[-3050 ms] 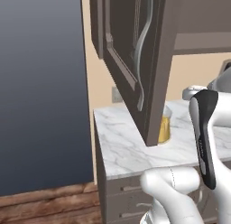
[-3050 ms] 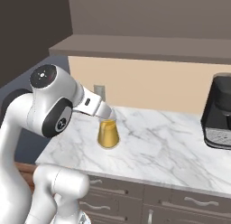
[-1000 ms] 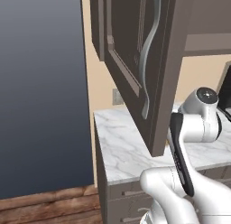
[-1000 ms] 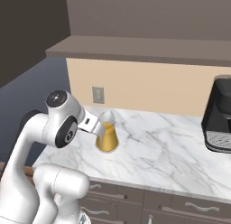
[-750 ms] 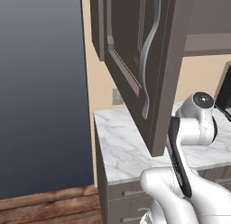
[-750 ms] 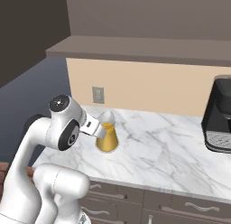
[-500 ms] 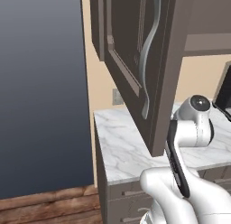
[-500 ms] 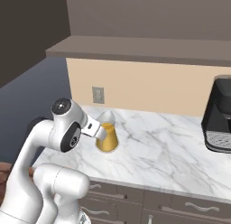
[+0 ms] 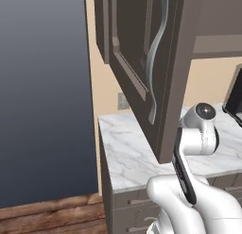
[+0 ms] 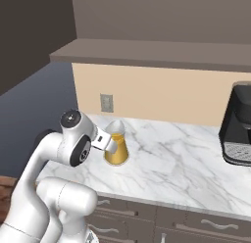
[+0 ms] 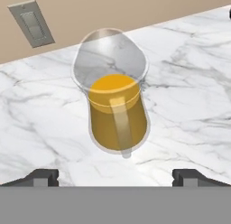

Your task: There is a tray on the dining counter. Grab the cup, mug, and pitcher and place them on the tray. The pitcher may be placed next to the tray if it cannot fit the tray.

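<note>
Approaching the pitcher (image 11: 116, 112) on the counter (image 11: 189, 105), the released pincer (image 11: 115, 175) is being lined up; closing probably comes next.

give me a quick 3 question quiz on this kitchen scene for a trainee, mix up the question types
1. True or false: the gripper is closed around the pitcher.
2. Multiple choice: what does the pitcher stand on? A) a wooden tray B) the marble worktop C) a stool
3. Fill in: on the wall behind the pitcher is a grey ______.

Key:
1. False. The gripper is open, its fingertips apart on either side of the hand view, with the pitcher ahead of them and untouched.
2. B
3. Light switch
</note>
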You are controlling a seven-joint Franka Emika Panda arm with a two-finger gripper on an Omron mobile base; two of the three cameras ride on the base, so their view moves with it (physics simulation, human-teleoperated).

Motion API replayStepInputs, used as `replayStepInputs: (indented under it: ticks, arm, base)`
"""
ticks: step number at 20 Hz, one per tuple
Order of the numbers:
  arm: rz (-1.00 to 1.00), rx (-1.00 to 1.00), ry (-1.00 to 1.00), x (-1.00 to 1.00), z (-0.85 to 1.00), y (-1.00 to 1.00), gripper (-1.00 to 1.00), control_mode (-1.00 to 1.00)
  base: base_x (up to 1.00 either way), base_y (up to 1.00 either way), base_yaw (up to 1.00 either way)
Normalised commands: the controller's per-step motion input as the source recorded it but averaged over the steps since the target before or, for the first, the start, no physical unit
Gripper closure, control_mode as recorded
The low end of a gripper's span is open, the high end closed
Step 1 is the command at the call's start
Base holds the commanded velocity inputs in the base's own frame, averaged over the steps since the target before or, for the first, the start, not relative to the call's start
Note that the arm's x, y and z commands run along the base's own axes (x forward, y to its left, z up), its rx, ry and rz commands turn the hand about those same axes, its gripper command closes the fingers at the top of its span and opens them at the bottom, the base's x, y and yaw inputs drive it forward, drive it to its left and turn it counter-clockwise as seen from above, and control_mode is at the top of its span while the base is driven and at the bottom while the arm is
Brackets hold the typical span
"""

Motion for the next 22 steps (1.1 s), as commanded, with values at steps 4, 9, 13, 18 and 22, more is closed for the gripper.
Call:
replayStepInputs:
  ticks: [4, 9, 13, 18, 22]
  arm:
    - [0.01, 0.01, 0.0, 0.09, -0.12, 0.0, -1.0, -1.0]
    - [0.02, 0.03, 0.0, 0.04, -0.07, 0.0, -1.0, -1.0]
    - [0.02, 0.04, 0.0, 0.0, -0.04, 0.0, -1.0, -1.0]
    - [0.02, 0.02, 0.0, 0.0, -0.11, 0.0, -1.0, -1.0]
    - [0.0, 0.0, 0.0, 0.1, -0.06, 0.0, -1.0, -1.0]
  base:
    - [0.0, 0.0, 0.0]
    - [0.0, 0.0, 0.0]
    - [0.0, 0.0, 0.0]
    - [0.0, 0.0, 0.0]
    - [0.0, 0.0, 0.0]
